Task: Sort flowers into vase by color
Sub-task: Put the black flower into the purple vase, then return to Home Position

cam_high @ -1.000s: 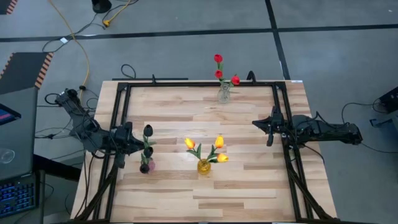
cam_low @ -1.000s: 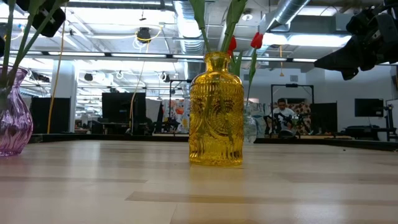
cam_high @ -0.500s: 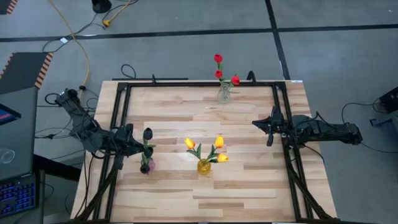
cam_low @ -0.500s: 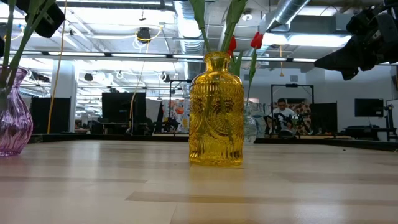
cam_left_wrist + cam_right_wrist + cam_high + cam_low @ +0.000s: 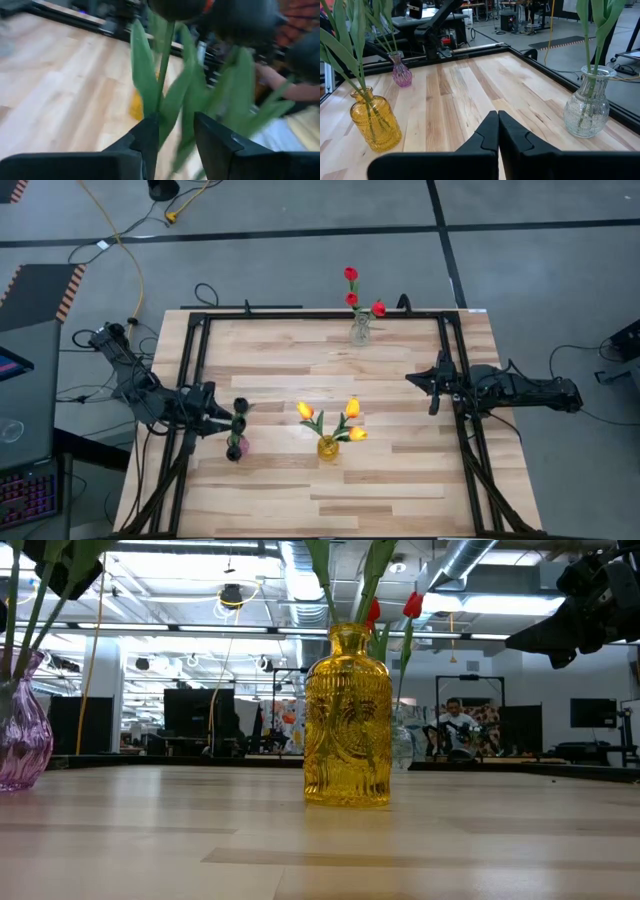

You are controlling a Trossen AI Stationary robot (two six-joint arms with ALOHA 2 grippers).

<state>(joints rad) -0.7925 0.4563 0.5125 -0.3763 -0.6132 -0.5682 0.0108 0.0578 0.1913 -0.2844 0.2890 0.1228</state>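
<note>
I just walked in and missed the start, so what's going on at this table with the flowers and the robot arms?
The robot is sorting artificial tulips into vases by color. The red tulips stand in the clear vase at the far edge, and the yellow tulips in the yellow vase. The left gripper is at the black tulips above the purple vase, with stems between its parted fingers. The right gripper waits shut over the table's right side.

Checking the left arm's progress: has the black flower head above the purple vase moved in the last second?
Yes. In the high view the black flower has dropped closer to the purple vase, with the left gripper at its stem.
</note>
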